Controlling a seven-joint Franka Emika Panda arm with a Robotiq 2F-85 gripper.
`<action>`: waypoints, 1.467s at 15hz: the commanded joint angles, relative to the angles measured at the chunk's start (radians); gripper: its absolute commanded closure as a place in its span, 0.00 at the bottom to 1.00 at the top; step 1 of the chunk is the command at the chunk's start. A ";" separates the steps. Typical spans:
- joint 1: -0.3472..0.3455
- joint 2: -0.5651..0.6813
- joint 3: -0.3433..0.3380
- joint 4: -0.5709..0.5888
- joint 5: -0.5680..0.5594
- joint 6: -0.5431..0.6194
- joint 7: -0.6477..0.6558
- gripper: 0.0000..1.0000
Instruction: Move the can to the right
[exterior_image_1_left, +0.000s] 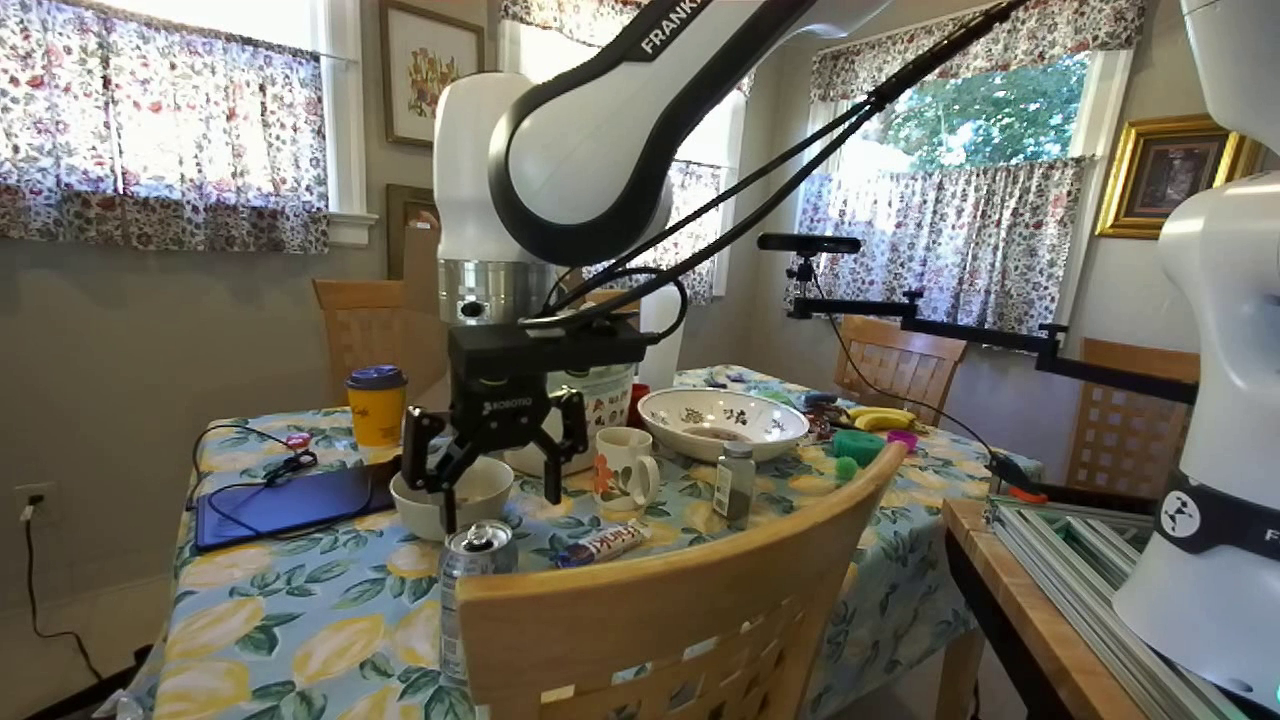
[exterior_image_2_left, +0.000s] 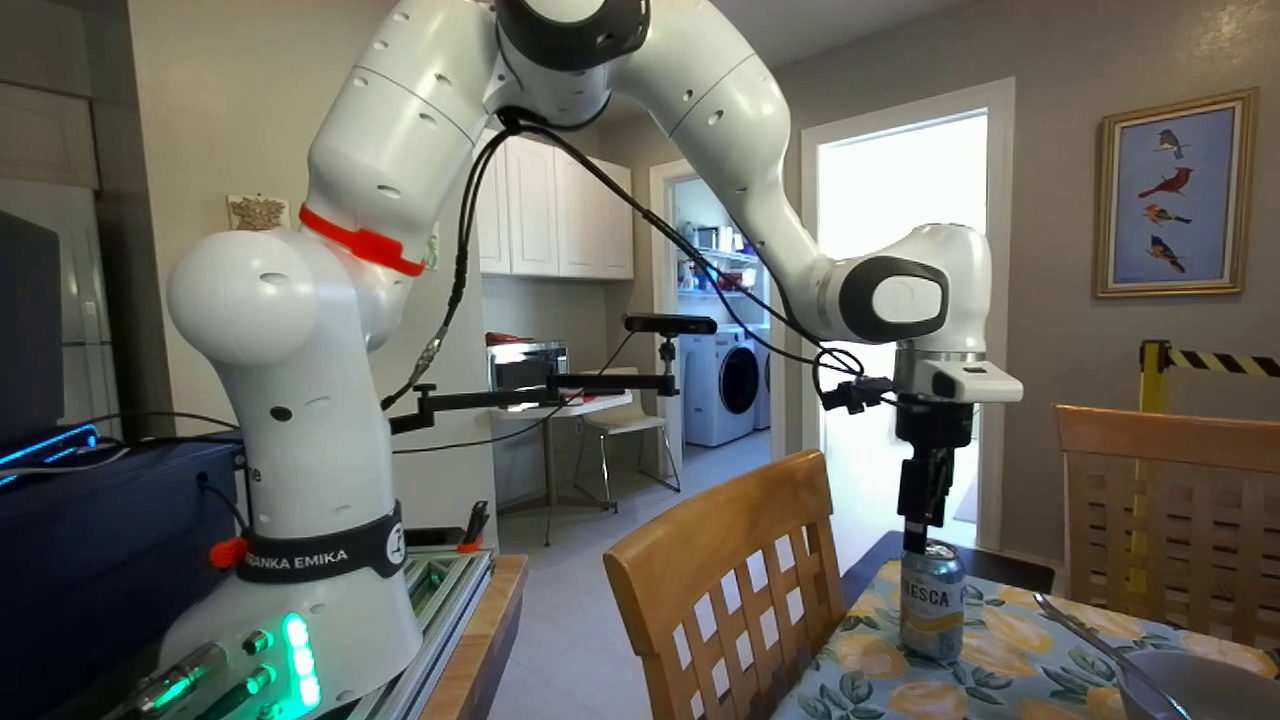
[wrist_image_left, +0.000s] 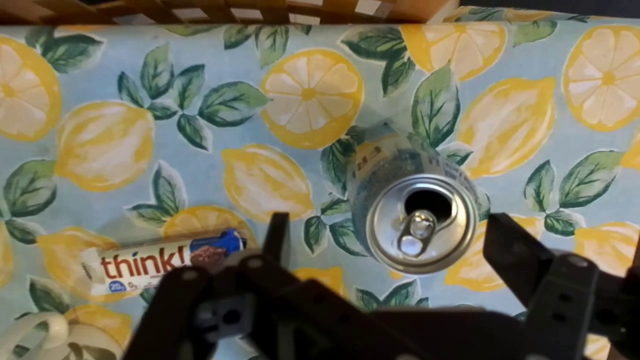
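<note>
Home dining rm, floral curtains (exterior_image_1_left: 230, 130), prob. washer (exterior_image_2_left: 718, 390)

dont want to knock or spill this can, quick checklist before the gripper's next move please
1. Gripper open: ok, its fingers stand apart, wider than the can.
2. Can upright: ok, it stands on the cloth.
3. Can centred in the gap: not ok, in the wrist view it sits nearer the finger at picture right.
4. Fingertips well down the can's sides: not ok, they look about level with its top in an exterior view.
5. Can empty: cannot tell, it is opened but dark inside.
6. Bar apart from the can: ok, cloth shows between them.
</note>
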 joint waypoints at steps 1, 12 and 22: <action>0.001 0.034 0.005 0.040 0.040 0.021 -0.003 0.00; 0.006 0.110 -0.006 0.110 0.076 0.033 0.010 0.00; 0.011 0.126 -0.008 0.130 0.077 0.040 0.016 0.57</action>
